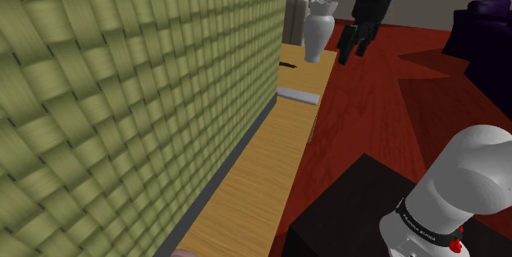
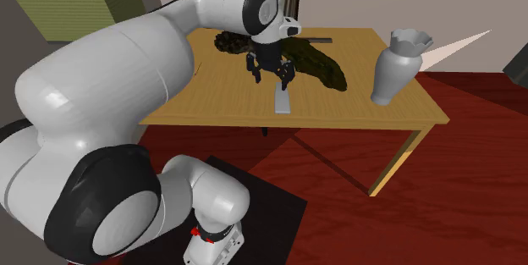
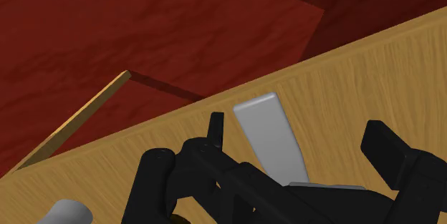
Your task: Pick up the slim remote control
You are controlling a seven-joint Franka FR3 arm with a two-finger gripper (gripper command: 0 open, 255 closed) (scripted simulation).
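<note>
Second exterior view: one wooden table (image 2: 355,107) carries one green woven bin (image 2: 72,1), its contents hidden, one dark lumpy object (image 2: 320,66), one pale vase (image 2: 396,69) and one slim grey remote (image 2: 283,101), flat near the table's edge. The black gripper (image 2: 272,79) hangs just above the remote, fingers spread wide, gripping nothing.

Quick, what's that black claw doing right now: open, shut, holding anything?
Gripper: open, holding nothing; the grey remote lies on the table below it, not clasped.
</note>
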